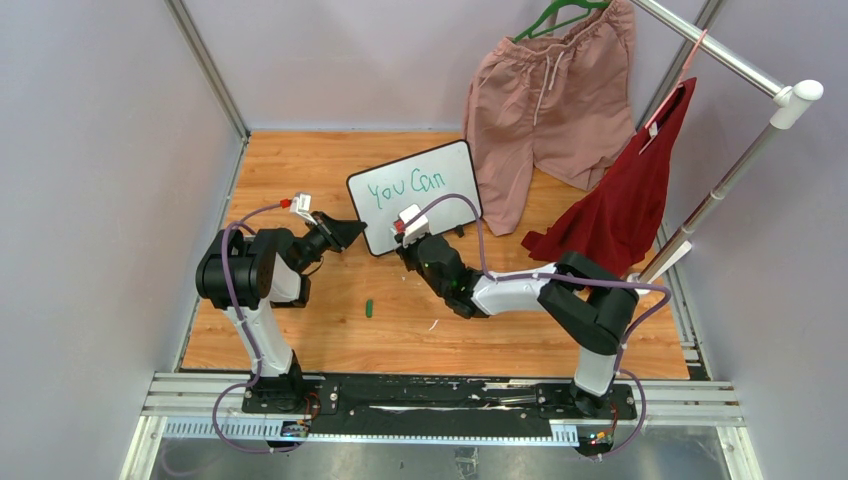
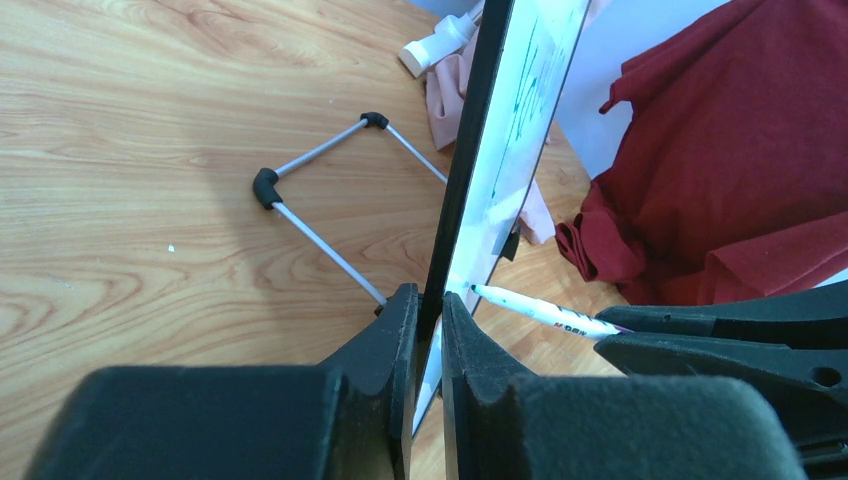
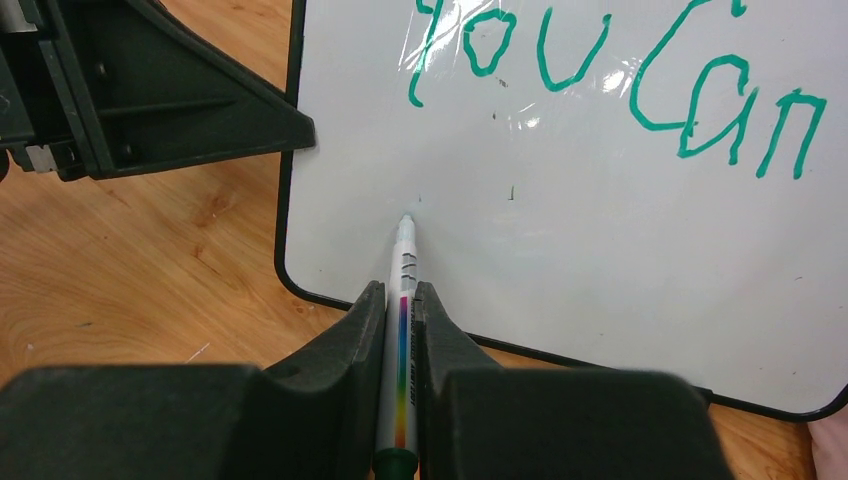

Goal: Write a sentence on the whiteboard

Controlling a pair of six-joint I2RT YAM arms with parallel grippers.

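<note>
While the left tool point(image 2: 430, 300) clamps one whiteboard point(image 3: 600, 230) — two green words point(image 1: 405, 187) written — the right tool point(image 3: 400, 292) grips one marker point(image 3: 404, 255).

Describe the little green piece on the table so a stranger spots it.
Start at the wooden table. Between the left arm and right arm, in front of the whiteboard, lies the little green piece. Nothing else loose on the wood is green.

Black-and-white jointed arms point(image 1: 510, 293), purple cables point(image 1: 232, 290)
</note>
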